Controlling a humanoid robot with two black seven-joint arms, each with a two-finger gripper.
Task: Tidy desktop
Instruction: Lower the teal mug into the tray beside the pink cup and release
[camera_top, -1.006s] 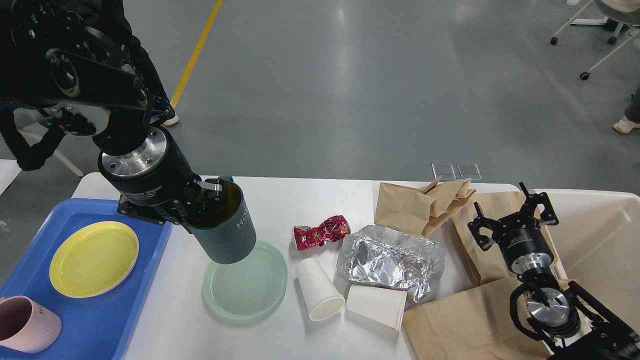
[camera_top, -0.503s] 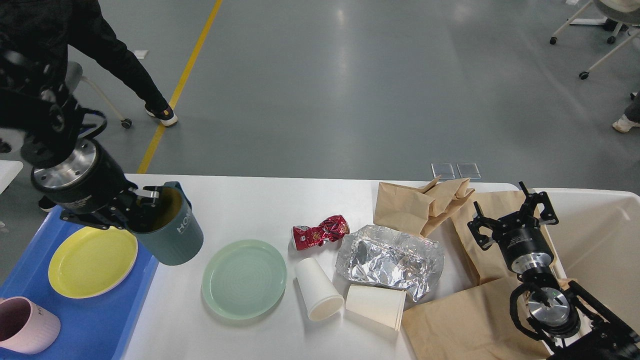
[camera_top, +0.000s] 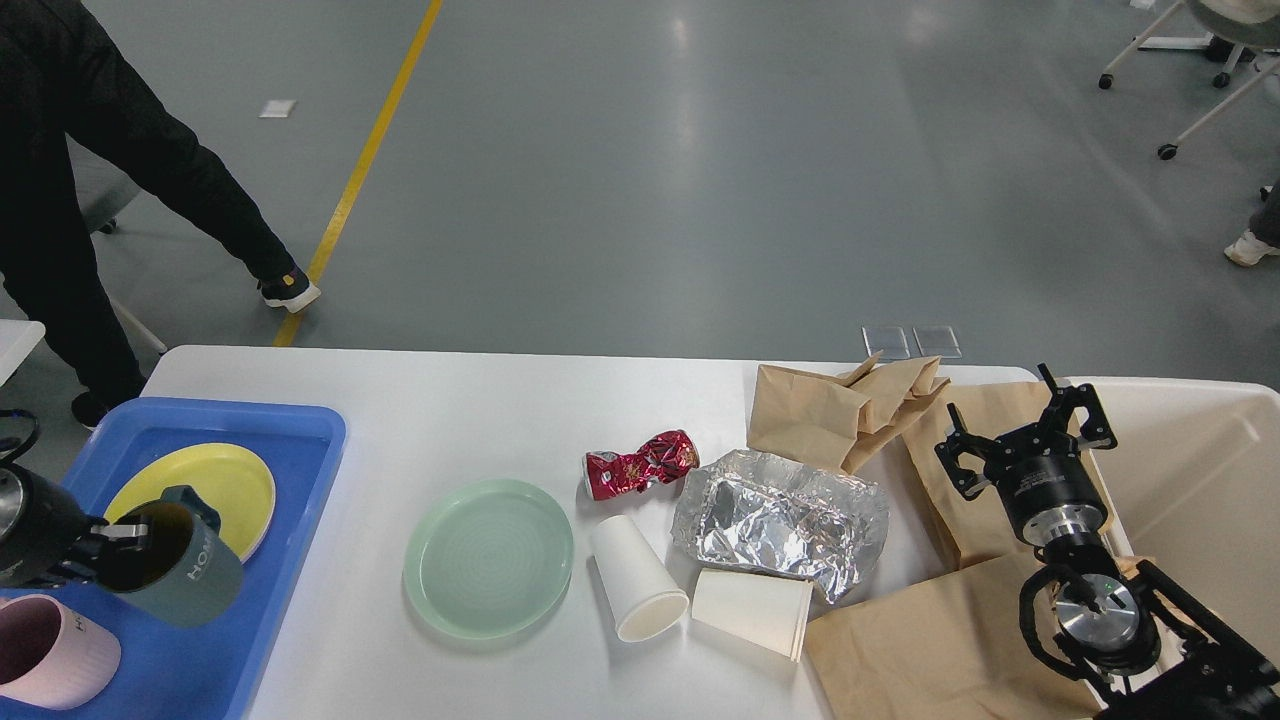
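Note:
The white desktop (camera_top: 480, 410) carries a pale green plate (camera_top: 489, 556), a crushed red can (camera_top: 641, 463), two paper cups lying on their sides (camera_top: 637, 577) (camera_top: 754, 610), crumpled foil (camera_top: 781, 523) and brown paper bags (camera_top: 845, 408). My left gripper (camera_top: 112, 540) comes in at the left edge, shut on the rim of a dark teal mug (camera_top: 180, 564) that is tilted above the blue tray (camera_top: 215, 640). My right gripper (camera_top: 1025, 440) hovers open over the brown bags at the right with nothing in it.
On the blue tray lie a yellow plate (camera_top: 225, 478) and a pink mug (camera_top: 55, 650). A cream bin (camera_top: 1200, 470) stands past the desktop's right end. A person in black (camera_top: 70, 150) walks behind the left corner. Wheeled chair legs (camera_top: 1190, 70) are far right.
My left arm has swung left and down, carrying the teal mug from above the green plate to over the blue tray. The person has stepped left. The right arm has stayed still.

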